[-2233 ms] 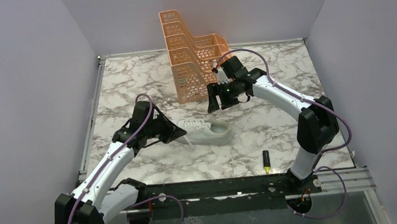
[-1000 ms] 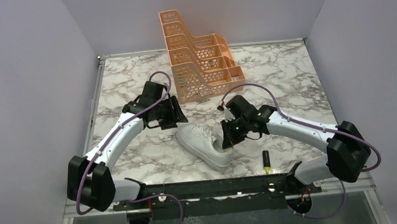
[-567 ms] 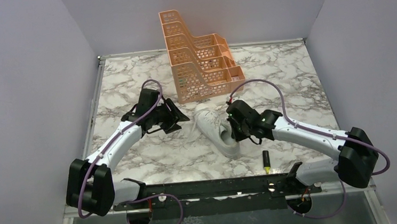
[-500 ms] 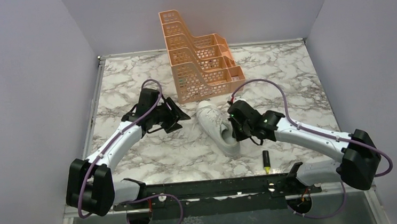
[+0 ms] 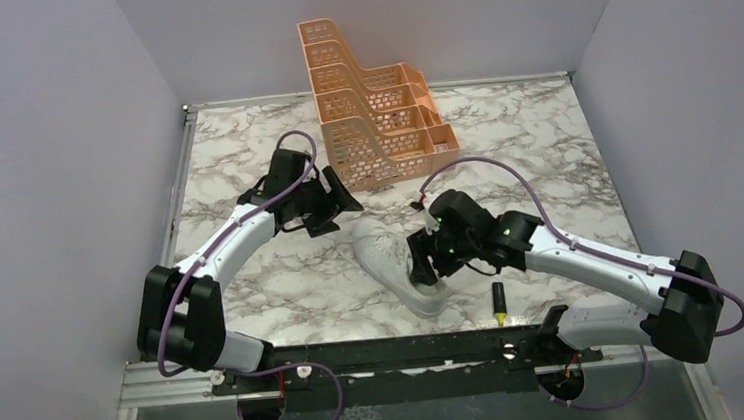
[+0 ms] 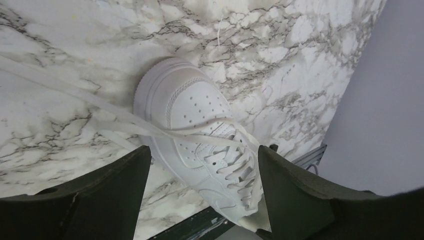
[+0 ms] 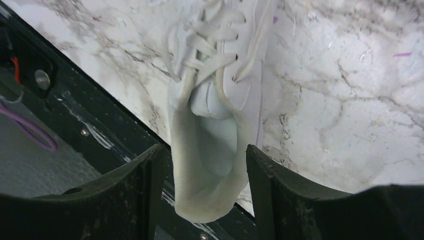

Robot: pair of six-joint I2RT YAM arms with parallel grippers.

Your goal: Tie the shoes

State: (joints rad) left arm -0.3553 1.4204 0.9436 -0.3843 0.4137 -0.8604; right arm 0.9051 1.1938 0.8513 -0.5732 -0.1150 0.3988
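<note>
The white shoe (image 5: pixel 379 252) lies on the marble table, toe toward the back left and heel near the front rail. Its laces are untied; one long lace (image 6: pixel 50 80) trails across the table. My left gripper (image 5: pixel 336 211) hovers open just behind the toe, and in its wrist view (image 6: pixel 202 150) the shoe (image 6: pixel 195 105) shows between the spread fingers. My right gripper (image 5: pixel 423 271) is open over the heel; in its wrist view (image 7: pixel 204 150) the heel collar (image 7: pixel 210 135) sits between the two fingers with a small gap on each side.
An orange tiered rack (image 5: pixel 371 120) stands at the back centre. A black and yellow marker (image 5: pixel 499 303) lies right of the heel. The black rail (image 5: pixel 399 348) runs along the table's front edge, just in front of the heel (image 7: pixel 75 100).
The right gripper has opened and let go of the heel. The shoe has swung and shifted toward the front left. The left gripper has opened wider and moved back and right.
</note>
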